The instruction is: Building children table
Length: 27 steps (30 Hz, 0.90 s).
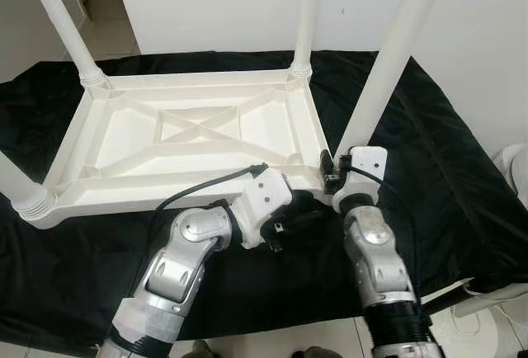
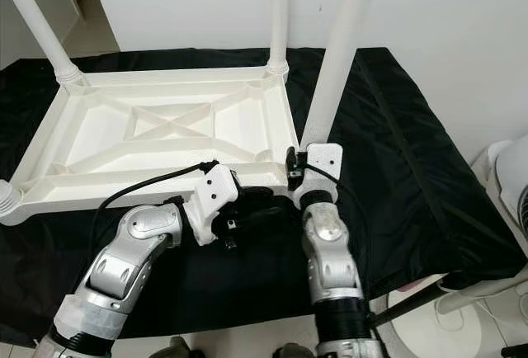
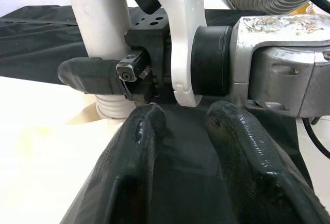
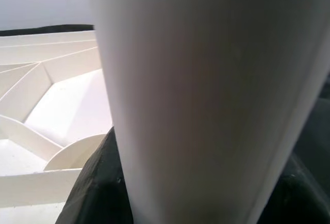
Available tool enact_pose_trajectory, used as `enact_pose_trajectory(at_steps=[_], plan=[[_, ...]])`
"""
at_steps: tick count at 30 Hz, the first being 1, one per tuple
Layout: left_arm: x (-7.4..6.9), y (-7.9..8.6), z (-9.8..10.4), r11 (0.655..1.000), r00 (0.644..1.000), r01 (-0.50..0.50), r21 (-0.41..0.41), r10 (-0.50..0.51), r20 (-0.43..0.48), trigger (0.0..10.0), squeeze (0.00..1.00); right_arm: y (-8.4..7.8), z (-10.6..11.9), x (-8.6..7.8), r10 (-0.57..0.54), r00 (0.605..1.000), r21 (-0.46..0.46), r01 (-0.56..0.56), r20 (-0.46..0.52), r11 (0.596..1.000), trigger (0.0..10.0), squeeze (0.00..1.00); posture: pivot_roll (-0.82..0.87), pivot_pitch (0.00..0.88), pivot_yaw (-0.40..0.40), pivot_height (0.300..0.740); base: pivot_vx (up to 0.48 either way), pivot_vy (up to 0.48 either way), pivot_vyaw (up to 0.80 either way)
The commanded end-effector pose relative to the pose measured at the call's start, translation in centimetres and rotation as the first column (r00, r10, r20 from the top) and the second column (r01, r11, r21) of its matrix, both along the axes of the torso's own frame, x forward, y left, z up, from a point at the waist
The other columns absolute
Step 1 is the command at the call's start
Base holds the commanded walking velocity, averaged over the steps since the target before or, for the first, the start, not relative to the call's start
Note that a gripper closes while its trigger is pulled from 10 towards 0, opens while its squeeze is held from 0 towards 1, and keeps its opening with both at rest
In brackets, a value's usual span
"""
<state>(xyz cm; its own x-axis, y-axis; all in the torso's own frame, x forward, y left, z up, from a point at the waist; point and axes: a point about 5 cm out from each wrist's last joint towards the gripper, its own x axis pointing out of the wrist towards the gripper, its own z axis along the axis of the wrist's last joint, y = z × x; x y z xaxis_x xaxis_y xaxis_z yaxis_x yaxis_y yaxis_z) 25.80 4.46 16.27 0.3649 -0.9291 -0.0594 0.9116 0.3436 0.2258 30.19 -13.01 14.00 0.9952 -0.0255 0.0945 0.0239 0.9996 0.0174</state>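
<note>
Tabletop [image 1: 198, 139], white plastic, lies underside up on black cloth [image 1: 445, 176], ribs showing. Legs stand at its far-left [image 1: 62, 24], far-right [image 1: 305, 20] and near-left [image 1: 16, 189] corners. Fourth leg [image 1: 396, 53] rises tilted at near-right corner; right gripper [image 1: 334, 172] is clamped round its base, w/ leg pressed between the fingers in right wrist view. Left gripper [image 1: 289, 218] hovers over cloth just beside near-right corner, fingers [image 3: 139, 152] narrowly parted, holding nothing. White fan [image 2: 511, 176] stands at cloth's right edge.

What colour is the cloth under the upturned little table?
Black. The cloth under the white table shows best in the left eye view.
</note>
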Motion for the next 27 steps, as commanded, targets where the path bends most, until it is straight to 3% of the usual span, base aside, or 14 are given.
enact_pose_trajectory(at_steps=[1,4,5,13,14,21,22,23,25,27], plan=[[0.1,0.1,-0.1,0.999,0.999,-0.049,-0.008,0.049,-0.005,10.0,0.00,0.2,-1.8,-0.5,0.002,0.996,0.025,0.000,-0.087,1.000,10.0,0.00,-0.12,0.023,0.043,0.740,0.000,0.000,0.00],[0.0,0.0,-0.1,0.999,0.999,-0.039,-0.006,0.039,-0.005,10.0,0.00,0.0,-1.5,-0.7,0.023,0.997,0.009,-0.022,-0.078,1.000,10.0,0.00,-0.12,0.021,0.046,0.740,0.000,0.000,0.00],[0.0,0.0,-0.1,0.999,0.999,-0.037,-0.005,0.037,-0.005,10.0,0.00,-0.3,-1.3,-0.7,0.043,0.997,0.011,-0.042,-0.068,0.999,10.0,1.00,-0.12,0.021,0.046,0.740,0.000,0.000,0.00],[0.1,0.1,-0.1,0.999,0.999,-0.040,-0.001,0.040,-0.003,10.0,0.00,-1.8,-0.7,-1.1,0.136,0.990,-0.025,-0.137,-0.045,0.990,10.0,1.00,-0.12,0.017,0.046,0.740,0.000,0.000,0.00],[0.1,0.1,-0.1,0.999,0.999,-0.041,-0.002,0.041,-0.004,10.0,0.00,-2.1,-0.6,-1.2,0.185,0.982,-0.033,-0.187,-0.046,0.982,10.0,0.00,-0.13,0.018,0.040,0.740,0.000,0.000,0.00],[0.1,0.1,-0.1,0.999,0.999,-0.042,-0.002,0.042,-0.007,10.0,0.00,-3.4,-0.1,-1.3,0.401,0.915,-0.119,-0.403,-0.045,0.907,10.0,0.00,-0.13,0.020,0.047,0.740,0.000,0.000,0.00],[0.2,0.1,-0.1,0.999,0.999,-0.042,-0.002,0.042,-0.007,10.0,0.00,-3.5,0.0,-0.9,0.447,0.893,-0.136,-0.450,-0.055,0.883,10.0,0.00,-0.13,0.021,0.051,0.740,0.000,0.000,0.00],[0.2,0.1,-0.1,0.999,0.999,-0.042,-0.002,0.042,-0.007,10.0,0.00,-3.5,0.0,-0.9,0.447,0.893,-0.136,-0.450,-0.055,0.883,10.0,0.00,-0.13,0.021,0.051,0.740,0.000,0.000,0.00],[0.3,0.1,0.0,0.999,0.999,-0.040,0.000,0.040,-0.007,10.0,0.00,-3.4,0.3,-0.1,0.526,0.847,-0.181,-0.530,-0.075,0.829,10.0,0.00,-0.13,0.023,0.059,0.740,0.000,0.000,0.00],[0.3,0.1,0.0,0.999,0.999,-0.039,0.001,0.039,-0.006,10.0,0.00,-3.3,0.4,0.2,0.547,0.833,-0.190,-0.552,-0.083,0.812,10.0,0.00,-0.13,0.023,0.059,0.740,0.000,0.000,0.00]])
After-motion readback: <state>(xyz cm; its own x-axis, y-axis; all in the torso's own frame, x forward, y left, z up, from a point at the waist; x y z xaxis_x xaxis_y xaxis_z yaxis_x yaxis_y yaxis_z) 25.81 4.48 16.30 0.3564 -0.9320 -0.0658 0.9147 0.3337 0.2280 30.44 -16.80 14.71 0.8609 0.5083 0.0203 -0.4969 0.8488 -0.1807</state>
